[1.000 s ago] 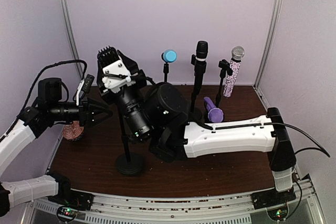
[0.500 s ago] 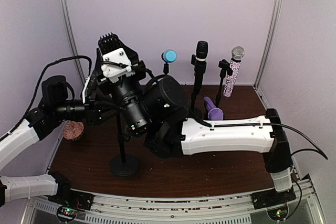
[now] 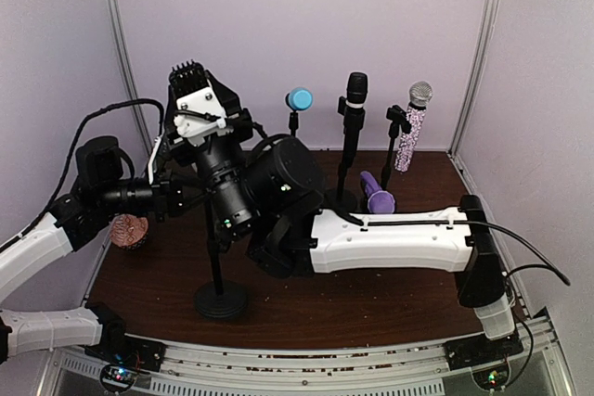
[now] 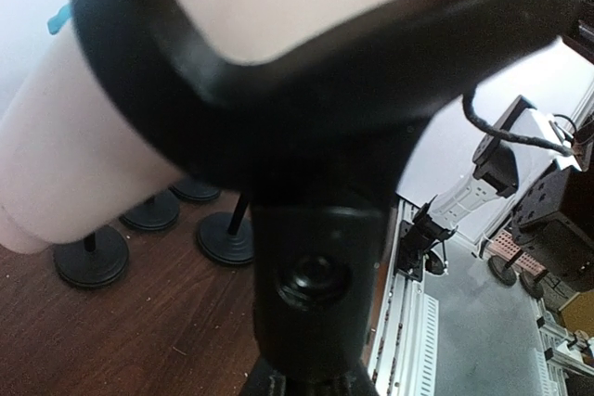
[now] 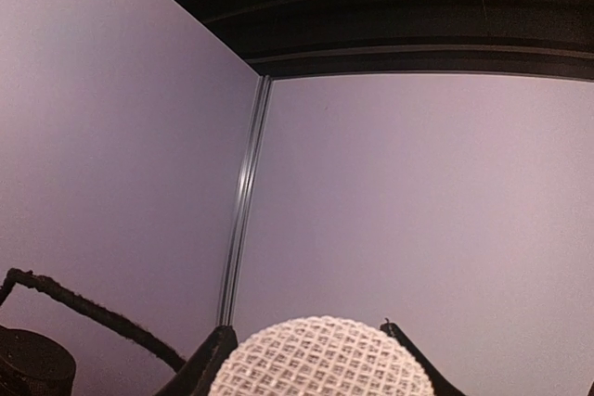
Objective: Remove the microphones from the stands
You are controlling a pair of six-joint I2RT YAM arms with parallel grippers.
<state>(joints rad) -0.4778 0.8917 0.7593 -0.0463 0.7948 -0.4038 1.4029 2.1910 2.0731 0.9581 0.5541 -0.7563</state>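
Observation:
The microphone's white mesh head (image 5: 320,359) shows between the dark fingers of my right gripper (image 5: 306,340), which is shut on it. From above, that gripper (image 3: 192,99) points upward over the stand (image 3: 214,257) and hides the microphone. In the left wrist view the microphone's pale body (image 4: 83,164) passes through the stand's black clip ring (image 4: 306,90), with the clip's joint (image 4: 316,285) filling the centre. My left gripper (image 3: 190,196) reaches in from the left and is shut on the stand just under the clip.
Along the back stand a blue-headed microphone (image 3: 299,99), a black one (image 3: 356,90) and a sparkly one (image 3: 411,132). A purple microphone (image 3: 376,194) lies on the table, a rose-gold one (image 3: 128,231) at the left. The right arm (image 3: 390,243) spans the middle.
My left gripper moved right to the stand and closed on it. The stand's base and the right arm shifted slightly left.

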